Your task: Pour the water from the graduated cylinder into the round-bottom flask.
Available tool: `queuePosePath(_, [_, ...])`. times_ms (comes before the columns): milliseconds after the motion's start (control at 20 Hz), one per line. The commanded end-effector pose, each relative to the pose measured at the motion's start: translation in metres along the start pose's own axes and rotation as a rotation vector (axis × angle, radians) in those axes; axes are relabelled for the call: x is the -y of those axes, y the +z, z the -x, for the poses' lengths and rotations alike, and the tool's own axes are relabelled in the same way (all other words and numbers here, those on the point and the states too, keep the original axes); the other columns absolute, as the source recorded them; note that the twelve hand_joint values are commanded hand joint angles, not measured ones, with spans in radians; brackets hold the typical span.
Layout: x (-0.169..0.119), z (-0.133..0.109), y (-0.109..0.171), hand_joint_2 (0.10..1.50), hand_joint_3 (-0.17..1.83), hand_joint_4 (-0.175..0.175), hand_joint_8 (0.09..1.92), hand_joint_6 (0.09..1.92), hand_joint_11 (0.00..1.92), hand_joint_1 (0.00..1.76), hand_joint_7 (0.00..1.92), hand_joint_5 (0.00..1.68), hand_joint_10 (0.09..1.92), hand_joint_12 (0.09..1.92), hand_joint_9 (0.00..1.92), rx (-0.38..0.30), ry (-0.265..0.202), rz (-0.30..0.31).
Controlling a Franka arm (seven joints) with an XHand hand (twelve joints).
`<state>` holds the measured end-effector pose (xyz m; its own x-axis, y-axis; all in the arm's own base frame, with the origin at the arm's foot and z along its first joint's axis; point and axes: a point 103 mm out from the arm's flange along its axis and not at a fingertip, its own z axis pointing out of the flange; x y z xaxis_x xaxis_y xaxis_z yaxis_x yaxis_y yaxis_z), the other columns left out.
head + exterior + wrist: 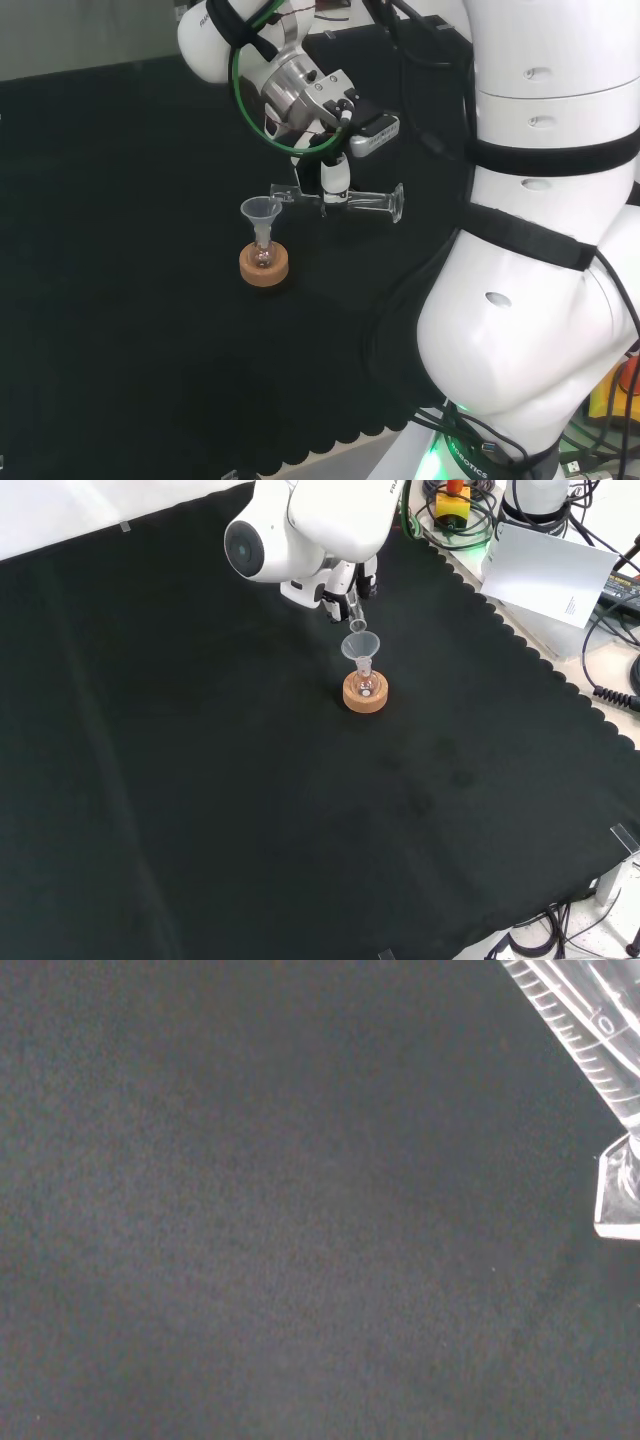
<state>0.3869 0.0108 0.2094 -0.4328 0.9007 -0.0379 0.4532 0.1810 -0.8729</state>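
In the head view the hand (335, 182) is shut on a clear graduated cylinder (370, 199). The cylinder lies almost level, its foot to the right and its mouth to the left, just above and right of a clear funnel (261, 211). The funnel sits in the neck of a small round-bottom flask (263, 255) on a cork ring (265, 270). In the front view the hand (335, 588) is half hidden behind the arm's white link, above the funnel (361, 645) and cork ring (365, 696). The wrist view shows the cylinder's marked tube (585, 1035) and foot (618, 1195).
The arm's big white links (540, 250) stand at the head view's right. The cloth's scalloped edge (560, 685) runs down the front view's right side, with a white sheet (545, 570) and cables beyond it. Bare black cloth (250, 800) lies around the flask.
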Motion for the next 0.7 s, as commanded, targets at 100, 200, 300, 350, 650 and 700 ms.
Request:
queuePosePath(100, [0.0033, -0.0028, -0.0036, 1.15, 0.00, -0.175, 1.10, 1.12, 1.21, 1.25, 0.94, 0.90, 0.19, 0.76, 1.37, 0.026, 0.018, -0.020])
queuePosePath(200, [0.0048, -0.0042, -0.0053, 1.15, 0.00, -0.175, 1.10, 1.12, 1.21, 1.25, 0.94, 0.90, 0.19, 0.76, 1.37, 0.032, 0.022, -0.027])
queuePosePath(300, [0.0060, -0.0055, -0.0063, 1.15, 0.00, -0.175, 1.10, 1.12, 1.21, 1.25, 0.94, 0.90, 0.19, 0.76, 1.37, 0.035, 0.026, -0.034])
queuePosePath(350, [0.0064, -0.0060, -0.0066, 1.15, 0.00, -0.175, 1.10, 1.12, 1.21, 1.25, 0.94, 0.90, 0.18, 0.76, 1.37, 0.036, 0.027, -0.035])
queuePosePath(650, [0.0082, -0.0086, -0.0089, 1.15, 0.00, -0.175, 1.11, 1.12, 1.21, 1.25, 0.94, 0.90, 0.18, 0.76, 1.37, 0.046, 0.040, -0.055])
queuePosePath(700, [0.0086, -0.0093, -0.0095, 1.15, 0.00, -0.175, 1.11, 1.12, 1.21, 1.25, 0.94, 0.90, 0.18, 0.76, 1.37, 0.050, 0.042, -0.057])
